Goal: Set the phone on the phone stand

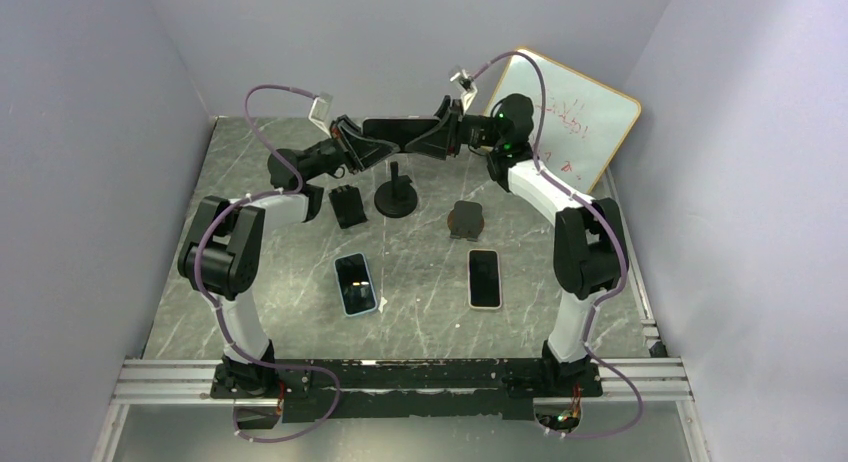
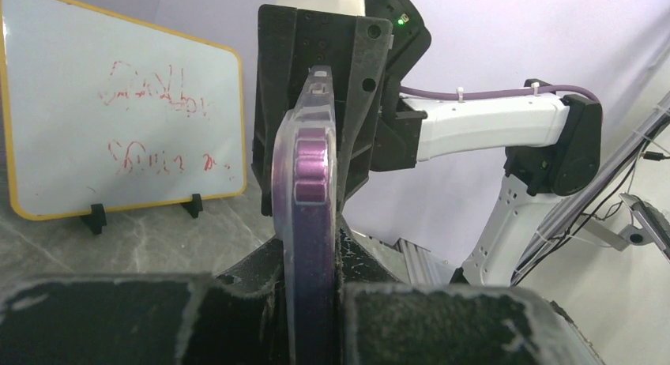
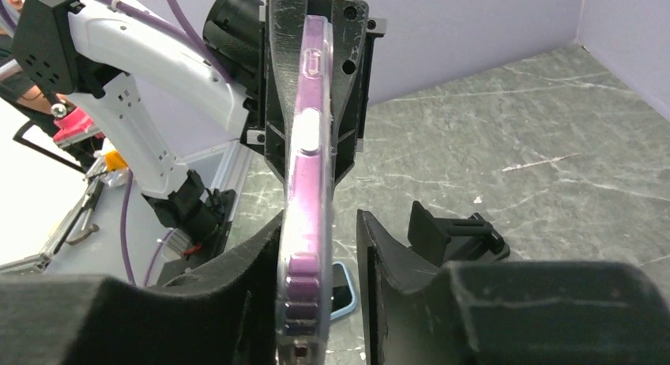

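A purple phone in a clear case (image 1: 398, 130) hangs level in the air between both grippers, above the black round-base phone stand (image 1: 396, 196). My left gripper (image 1: 352, 142) is shut on the phone's left end; in the left wrist view both pads press the phone (image 2: 310, 191) edge-on at the gripper (image 2: 312, 317). My right gripper (image 1: 440, 132) sits round the phone's right end. In the right wrist view the phone (image 3: 308, 159) rests against the left pad, with a gap to the right pad (image 3: 395, 262), so the gripper (image 3: 320, 302) is open.
A black folding stand (image 1: 346, 204) and a brown round stand (image 1: 466, 220) sit on the table. A blue-cased phone (image 1: 355, 283) and a white phone (image 1: 484, 278) lie nearer the front. A whiteboard (image 1: 565, 117) leans at the back right.
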`<state>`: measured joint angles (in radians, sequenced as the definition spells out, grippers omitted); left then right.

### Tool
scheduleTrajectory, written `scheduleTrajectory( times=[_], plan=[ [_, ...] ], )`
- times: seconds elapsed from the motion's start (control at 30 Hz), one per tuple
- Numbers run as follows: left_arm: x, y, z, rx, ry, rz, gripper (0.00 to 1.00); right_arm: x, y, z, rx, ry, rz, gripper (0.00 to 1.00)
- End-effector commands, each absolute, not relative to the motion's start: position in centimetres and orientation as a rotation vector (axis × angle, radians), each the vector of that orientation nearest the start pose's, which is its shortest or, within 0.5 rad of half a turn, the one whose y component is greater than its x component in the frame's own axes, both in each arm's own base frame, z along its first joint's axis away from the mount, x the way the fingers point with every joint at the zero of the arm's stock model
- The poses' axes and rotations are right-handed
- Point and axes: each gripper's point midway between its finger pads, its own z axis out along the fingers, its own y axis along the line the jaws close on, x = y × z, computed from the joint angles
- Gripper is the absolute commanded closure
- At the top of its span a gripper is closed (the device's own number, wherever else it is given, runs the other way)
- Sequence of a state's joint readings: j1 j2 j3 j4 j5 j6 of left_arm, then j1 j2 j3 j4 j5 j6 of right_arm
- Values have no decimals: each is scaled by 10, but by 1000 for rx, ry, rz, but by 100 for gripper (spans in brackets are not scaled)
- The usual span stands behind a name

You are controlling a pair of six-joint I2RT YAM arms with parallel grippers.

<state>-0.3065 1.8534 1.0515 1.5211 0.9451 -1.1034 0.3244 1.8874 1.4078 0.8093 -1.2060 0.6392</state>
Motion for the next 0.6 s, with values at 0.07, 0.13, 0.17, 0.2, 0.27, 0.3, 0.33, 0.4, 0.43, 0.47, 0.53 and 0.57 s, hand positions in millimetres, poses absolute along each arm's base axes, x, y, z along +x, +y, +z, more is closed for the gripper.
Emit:
scheduleTrajectory(
  times=[0.07, 0.13, 0.17, 0.2, 0.27, 0.3, 0.33, 0.4, 0.43, 0.47, 0.53, 0.57],
  plan=[
    [322, -278, 364, 749, 871, -1524, 95, 398, 317, 296, -925, 1408, 1462, 84],
    [322, -279, 363, 752, 874, -1526, 95, 400, 317, 296, -914, 1419, 1452, 100],
    [322, -279, 363, 752, 875, -1525, 95, 402, 317, 295, -904, 1425, 1444, 100],
    [323, -278, 362, 750, 879, -1527, 95, 404, 315, 295, -889, 1430, 1433, 100],
    [325, -278, 360, 757, 886, -1527, 92, 409, 309, 295, -842, 1439, 1412, 100],
    [327, -277, 357, 769, 891, -1520, 77, 412, 302, 296, -806, 1449, 1403, 100],
    [328, -276, 355, 774, 894, -1506, 61, 417, 293, 295, -767, 1460, 1386, 100],
    [334, -269, 346, 784, 907, -1452, 48, 426, 270, 294, -688, 1477, 1338, 100],
    [341, -264, 340, 783, 930, -1421, 47, 429, 259, 293, -661, 1486, 1313, 100],
    [350, -259, 333, 778, 961, -1392, 46, 428, 251, 291, -649, 1495, 1289, 100],
    [369, -250, 317, 780, 1020, -1304, 46, 421, 239, 290, -641, 1508, 1249, 100],
    [384, -246, 306, 788, 1049, -1215, 45, 414, 237, 290, -655, 1502, 1232, 100]
  ],
)
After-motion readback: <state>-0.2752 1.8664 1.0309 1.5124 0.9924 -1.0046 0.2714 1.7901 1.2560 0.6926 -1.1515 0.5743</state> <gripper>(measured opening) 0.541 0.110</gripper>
